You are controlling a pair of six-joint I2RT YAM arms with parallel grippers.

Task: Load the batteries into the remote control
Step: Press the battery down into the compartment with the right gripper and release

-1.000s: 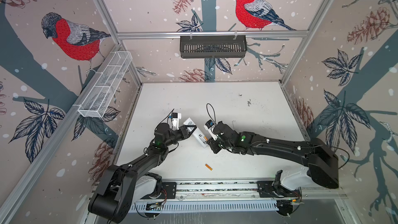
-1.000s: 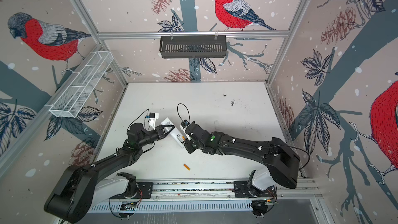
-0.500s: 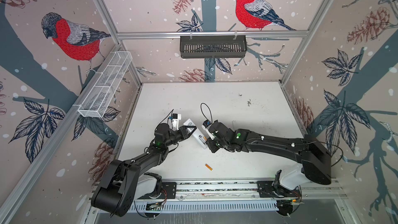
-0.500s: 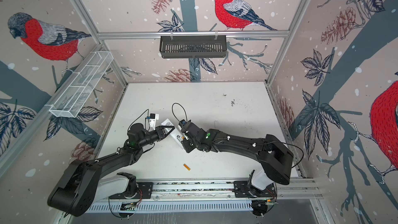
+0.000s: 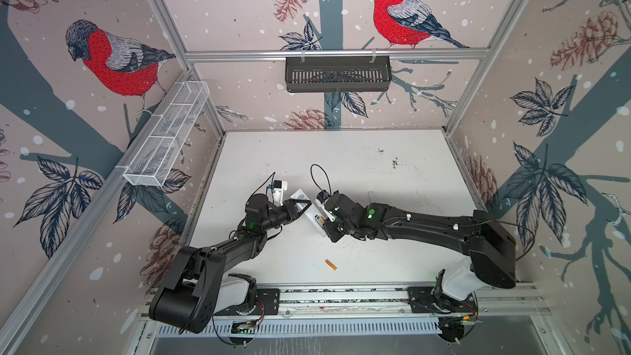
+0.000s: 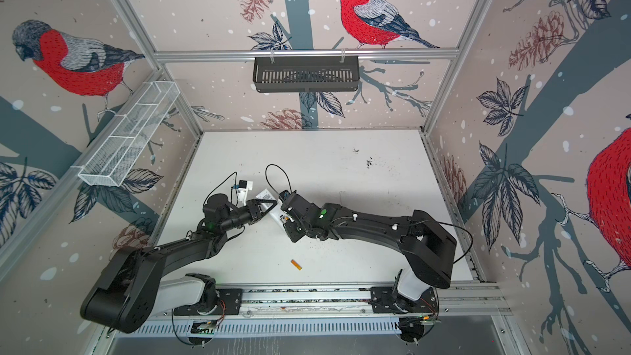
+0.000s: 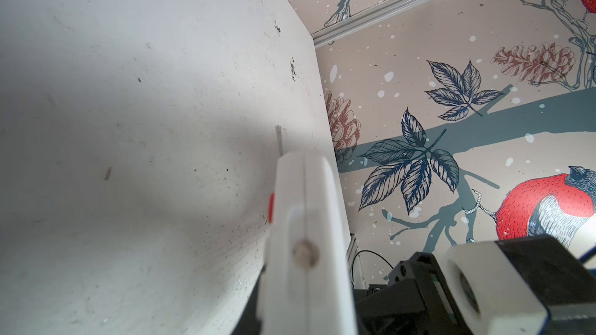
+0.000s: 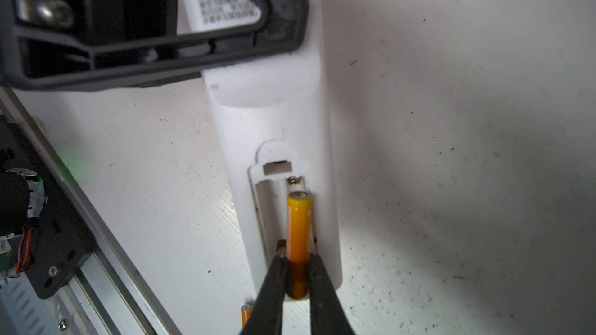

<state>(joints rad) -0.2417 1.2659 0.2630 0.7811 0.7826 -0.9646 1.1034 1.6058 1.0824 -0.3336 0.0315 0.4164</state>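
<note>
The white remote control [image 5: 308, 216] [image 6: 274, 212] is held back-up above the table's middle, its battery compartment [image 8: 269, 207] uncovered. My left gripper [image 5: 302, 203] is shut on the remote's labelled end, and its black finger [image 8: 161, 49] crosses the remote [image 8: 267, 107]. In the left wrist view the remote [image 7: 306, 236] shows end-on. My right gripper [image 8: 298, 262] is shut on an orange battery [image 8: 299, 223], whose far end sits in one slot near the spring contact. The slot beside it is empty. A second battery [image 5: 330, 264] [image 6: 296, 264] [image 8: 246, 312] lies loose on the table nearer the front.
The white table [image 5: 358, 165] has walls on three sides. A white wire basket [image 5: 167, 138] hangs on the left wall and a black basket [image 5: 338, 73] on the back wall. The arms' base rail [image 5: 341, 297] runs along the front edge.
My right arm has edged left toward the remote with the battery in its grip. The left arm and the loose battery have stayed put.
</note>
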